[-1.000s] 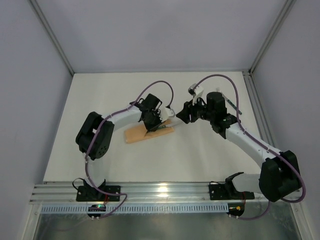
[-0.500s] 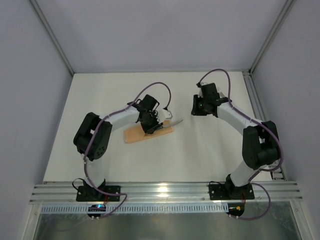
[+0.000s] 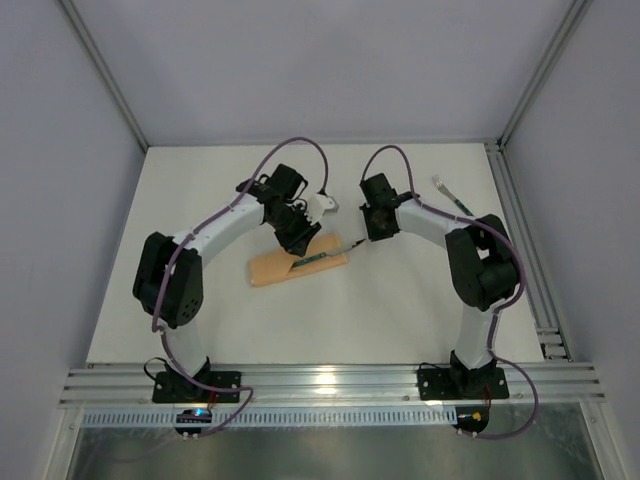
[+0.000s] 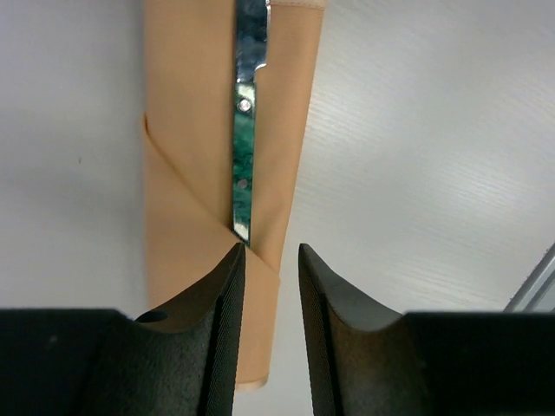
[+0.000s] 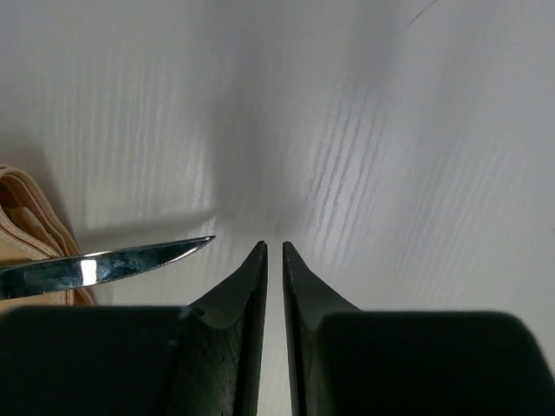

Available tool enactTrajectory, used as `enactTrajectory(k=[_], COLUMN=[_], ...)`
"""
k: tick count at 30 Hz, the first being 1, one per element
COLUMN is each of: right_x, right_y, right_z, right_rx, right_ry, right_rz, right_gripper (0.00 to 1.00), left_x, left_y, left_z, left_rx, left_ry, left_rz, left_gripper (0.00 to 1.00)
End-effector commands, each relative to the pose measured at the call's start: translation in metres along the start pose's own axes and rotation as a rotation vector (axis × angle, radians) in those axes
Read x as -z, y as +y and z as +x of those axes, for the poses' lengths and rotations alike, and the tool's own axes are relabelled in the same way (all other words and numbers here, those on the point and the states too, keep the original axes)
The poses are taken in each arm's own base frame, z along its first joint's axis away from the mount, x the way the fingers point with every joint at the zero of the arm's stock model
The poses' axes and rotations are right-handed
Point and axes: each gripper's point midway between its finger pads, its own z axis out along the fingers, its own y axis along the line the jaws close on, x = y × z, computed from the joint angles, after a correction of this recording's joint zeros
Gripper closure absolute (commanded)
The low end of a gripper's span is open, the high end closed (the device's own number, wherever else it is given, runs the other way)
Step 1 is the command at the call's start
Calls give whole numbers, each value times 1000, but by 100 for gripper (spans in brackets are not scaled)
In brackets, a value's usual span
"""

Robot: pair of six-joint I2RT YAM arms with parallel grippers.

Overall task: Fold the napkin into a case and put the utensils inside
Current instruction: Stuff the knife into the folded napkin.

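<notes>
The napkin lies folded into a narrow peach-orange case [image 3: 285, 268] [image 4: 195, 130] in the middle of the table. The knife [image 3: 322, 255] [image 4: 242, 165] rests on it: its green handle end is tucked under a diagonal fold, and its blade [image 5: 113, 264] sticks out past the right end. My left gripper [image 3: 300, 247] [image 4: 270, 260] hovers over the case just behind the handle end, open, holding nothing. My right gripper [image 3: 366, 236] [image 5: 274, 251] is low over the bare table just right of the blade tip, its jaws almost together and empty. The fork [image 3: 455, 197] lies at the far right.
A white table [image 3: 200, 200] is enclosed by grey walls. A metal rail [image 3: 320, 385] runs along the near edge, and another rail [image 3: 520, 240] runs down the right side.
My left gripper has opened off the knife and drawn back a little. The right arm has swung left toward the blade tip while its jaws closed.
</notes>
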Motion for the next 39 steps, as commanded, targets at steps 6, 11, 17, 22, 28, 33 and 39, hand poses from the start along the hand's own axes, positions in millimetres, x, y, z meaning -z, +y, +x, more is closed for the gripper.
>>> enactTrajectory(k=[6,11,17,22,28,33,39], right_x=[-3,-13,-17,-22,-24,-18,-18], right_y=[18,27,14,12,21,38,46], right_z=[0,4,7,6,5,-3,9], right_rx=[127,150,201,226,256,364,400], right_ry=[-7,13,36,57,30,-20,4], right_rz=[9,-18,72,92,59,50,32], right_gripper=[86,87,87,87,87,88,88], left_x=[72,61,38,29,19,13,12], left_y=[49,61,62,61,58,59,60], left_z=[72,119,155,165,173,176,175], left_rx=[420,459,539,569,588,590,585], left_ry=[28,104,181,205,224,237,229], left_rz=[-101,-180,-195,-186,-166,-157,-156], left_gripper=[72,72,75,75,75,75,75])
